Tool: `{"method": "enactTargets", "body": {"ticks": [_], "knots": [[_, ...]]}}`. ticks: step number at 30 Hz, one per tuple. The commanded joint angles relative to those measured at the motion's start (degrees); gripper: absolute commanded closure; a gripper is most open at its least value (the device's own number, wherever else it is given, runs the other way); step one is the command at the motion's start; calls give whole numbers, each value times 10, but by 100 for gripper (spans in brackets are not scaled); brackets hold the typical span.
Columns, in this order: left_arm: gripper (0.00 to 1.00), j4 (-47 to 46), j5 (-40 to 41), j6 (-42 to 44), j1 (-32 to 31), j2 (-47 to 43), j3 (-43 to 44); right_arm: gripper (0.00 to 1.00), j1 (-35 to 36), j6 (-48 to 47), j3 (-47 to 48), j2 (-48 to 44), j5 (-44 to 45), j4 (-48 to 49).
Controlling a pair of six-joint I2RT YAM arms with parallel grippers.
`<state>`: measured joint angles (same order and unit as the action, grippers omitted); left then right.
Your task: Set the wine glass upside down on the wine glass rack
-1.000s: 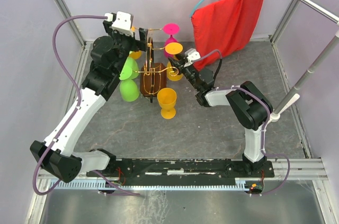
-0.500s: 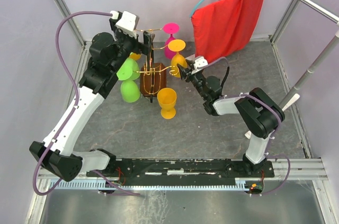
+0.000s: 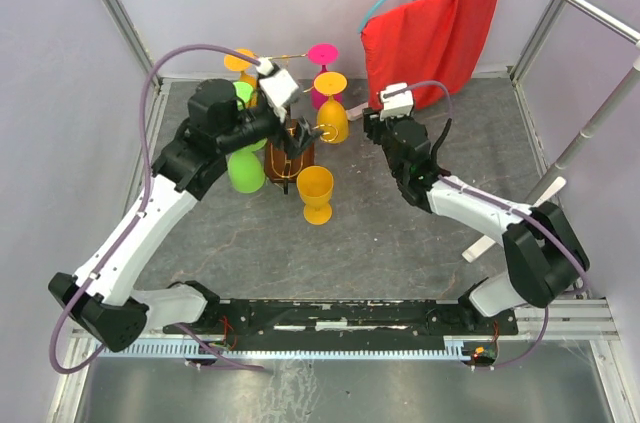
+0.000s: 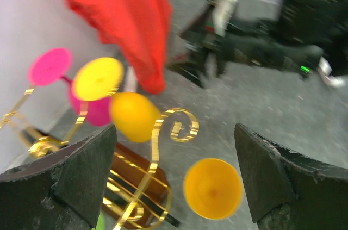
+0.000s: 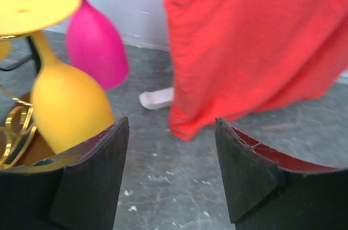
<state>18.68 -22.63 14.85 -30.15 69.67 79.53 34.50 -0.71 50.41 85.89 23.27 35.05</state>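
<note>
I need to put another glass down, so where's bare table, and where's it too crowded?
Bare grey table lies between the left arm and right arm, nearer than the upright yellow glass. More lies between the right arm and the red cloth. Crowded: around the wine glass rack, hung with glasses.

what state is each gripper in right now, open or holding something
left gripper: open, empty
right gripper: open, holding nothing; the yellow wine glass hangs beside it, not gripped

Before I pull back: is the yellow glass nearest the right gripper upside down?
Upside down: yellow glass hangs with foot up, bowl below.
</note>
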Motion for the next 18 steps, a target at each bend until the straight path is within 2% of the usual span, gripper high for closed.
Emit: {"method": "enactTargets", "body": {"ticks": [1, 6, 9, 12, 18], "knots": [[6, 94, 14, 77, -80, -21, -9, 27, -8, 15, 44, -27, 109, -158], [6, 173, 114, 115, -159, 1, -19, 26, -42, 107, 119, -16, 94, -321], [7, 204, 139, 121, -184, 15, -27, 25, -63, 149, 163, -5, 63, -400], [7, 222, 149, 119, -196, 26, -36, 26, -75, 161, 180, -5, 53, -435], [7, 233, 166, 114, -216, 47, -53, 26, -85, 163, 167, -21, 58, -446]]}}
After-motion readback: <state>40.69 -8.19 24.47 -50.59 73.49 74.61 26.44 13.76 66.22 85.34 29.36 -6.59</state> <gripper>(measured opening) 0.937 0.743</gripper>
